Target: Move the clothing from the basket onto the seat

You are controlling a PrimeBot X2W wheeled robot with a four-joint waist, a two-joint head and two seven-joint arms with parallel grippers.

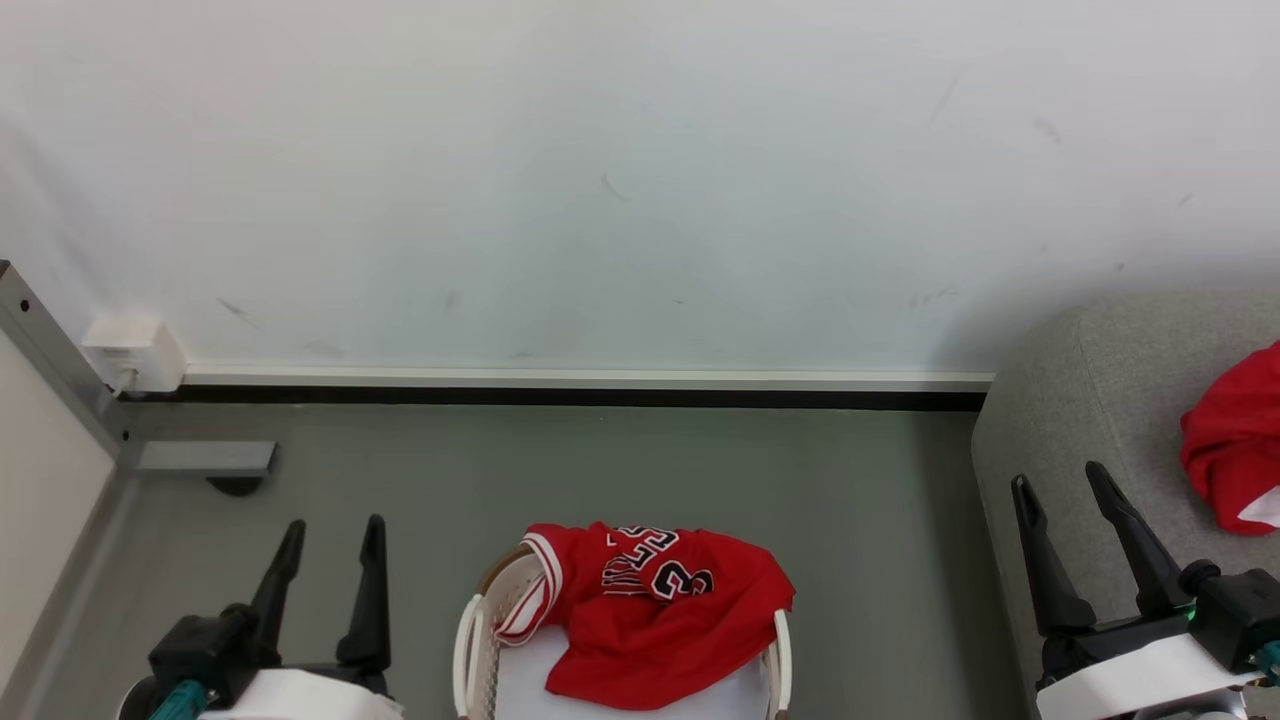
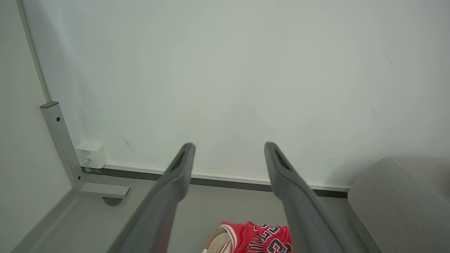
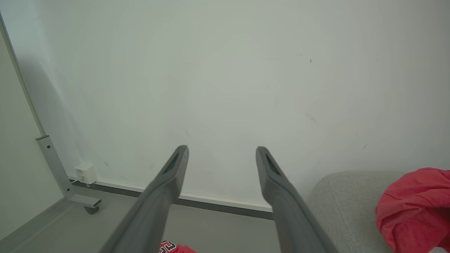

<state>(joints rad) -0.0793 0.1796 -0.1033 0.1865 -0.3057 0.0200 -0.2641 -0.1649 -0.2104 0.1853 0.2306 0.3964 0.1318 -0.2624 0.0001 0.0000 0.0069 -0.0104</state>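
Red jersey (image 1: 660,610) is nearest, bottom ctr of the head view. It lies in the basket (image 1: 468,640), spread over the far rim and the right side, w/ one white-and-red striped edge hanging down inside by the left wall. Black/white lettering and number face up, upside down to the head cam. Under it a flat pale sheet (image 1: 520,685) covers the basket's inside. The basket stands on the grey floor (image 1: 600,470), btwn the two arms.

The left gripper (image 1: 334,523) is at lower left, its two dark fingers spread apart w/ nothing btwn them, tips toward the wall. It is beside the basket and not touching it. In the left wrist view the fingers (image 2: 179,172) frame the jersey and a bit of the brown rim low down.

The right gripper (image 1: 1058,476) is at lower right, fingers likewise apart and empty, seen against the left edge of the seat (image 1: 1090,400). Whether it is over the cushion or just in front of it I can't tell.

A second red garment (image 1: 1235,450) lies crumpled on the seat at the right edge of the view, w/ a bit of white at its lower end, well apart from the basket.

Farther back on the left is a grey metal post (image 1: 55,340) w/ a flat foot (image 1: 205,457) and a dark caster (image 1: 235,487) under it. A small white box (image 1: 135,352) sits at the wall's base by the post. A white skirting strip (image 1: 580,378), w/ a dark line beneath, runs across to the seat. Behind it all is a white wall (image 1: 600,180) w/ faint scuffs.
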